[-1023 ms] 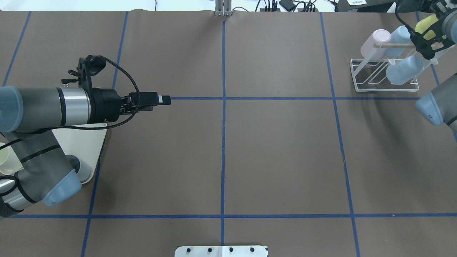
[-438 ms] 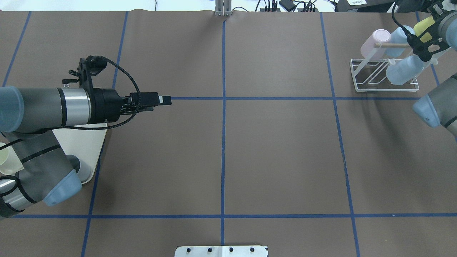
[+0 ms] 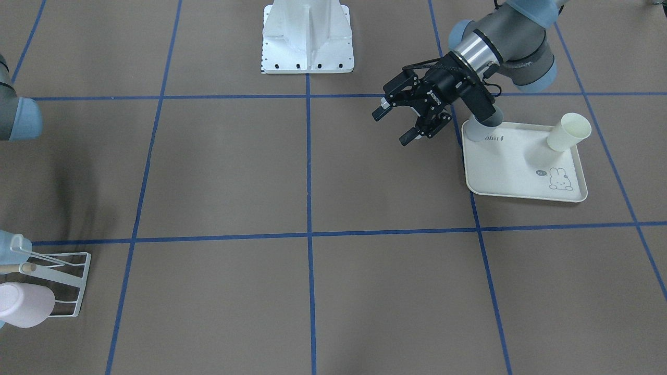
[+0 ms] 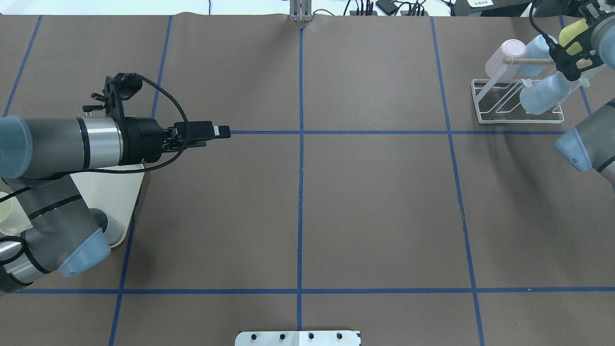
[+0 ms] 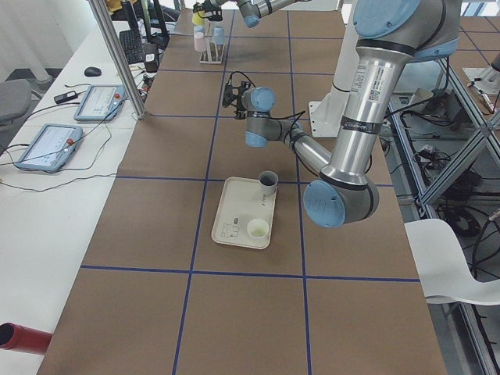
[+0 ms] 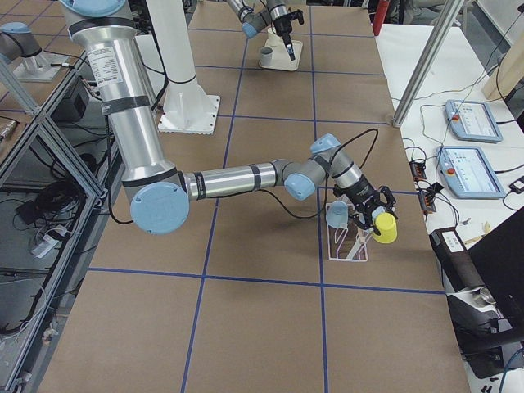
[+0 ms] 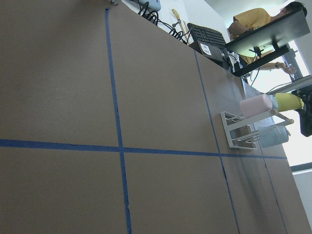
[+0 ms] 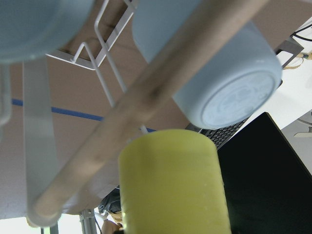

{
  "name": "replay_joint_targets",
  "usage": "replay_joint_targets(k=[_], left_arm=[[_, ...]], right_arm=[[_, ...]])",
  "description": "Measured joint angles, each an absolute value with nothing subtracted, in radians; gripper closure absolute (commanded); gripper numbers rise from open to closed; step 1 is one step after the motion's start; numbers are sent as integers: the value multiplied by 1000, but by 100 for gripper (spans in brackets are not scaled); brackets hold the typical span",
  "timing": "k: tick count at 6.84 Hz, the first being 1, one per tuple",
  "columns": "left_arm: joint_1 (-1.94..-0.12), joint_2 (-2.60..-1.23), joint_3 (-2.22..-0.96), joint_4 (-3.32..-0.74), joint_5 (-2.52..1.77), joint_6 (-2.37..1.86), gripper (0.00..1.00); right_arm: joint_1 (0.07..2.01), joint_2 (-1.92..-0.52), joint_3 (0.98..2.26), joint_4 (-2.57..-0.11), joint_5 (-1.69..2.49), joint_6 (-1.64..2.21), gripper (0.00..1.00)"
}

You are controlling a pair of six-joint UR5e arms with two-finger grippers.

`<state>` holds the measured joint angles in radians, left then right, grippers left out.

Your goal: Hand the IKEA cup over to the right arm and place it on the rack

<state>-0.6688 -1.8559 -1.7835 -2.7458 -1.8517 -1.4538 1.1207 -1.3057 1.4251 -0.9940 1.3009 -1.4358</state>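
The right arm [image 6: 237, 176] was over the far right of the table [image 4: 375, 202], where the right jaws gripped the yellow cup [image 4: 571, 32], held just beside the wooden peg [image 4: 528, 61] of the rack [image 4: 519, 121]. The left jaws hung spread wide and empty near the cream tray [image 3: 516, 166].

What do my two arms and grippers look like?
Both are silver-grey tubes with light-blue joint caps. The left arm carries a looping black braided cable and a black left gripper with white lettering. The right arm ends in a black right gripper.
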Motion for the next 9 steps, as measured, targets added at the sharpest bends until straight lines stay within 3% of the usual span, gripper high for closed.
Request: replay_joint_targets(k=[5, 7, 9], left_arm=[[-668, -1856, -1777, -2747, -1848, -1454, 0], [-667, -1856, -1779, -2747, -1848, -1453, 0], [-670, -1845, -1790, -2745, -1852, -1445, 0]], right_arm=[[1117, -1305, 1435, -991, 1292, -1415, 12], [1118, -1316, 1503, -995, 1347, -1278, 12], [1119, -1371, 1631, -999, 1483, -941, 1]])
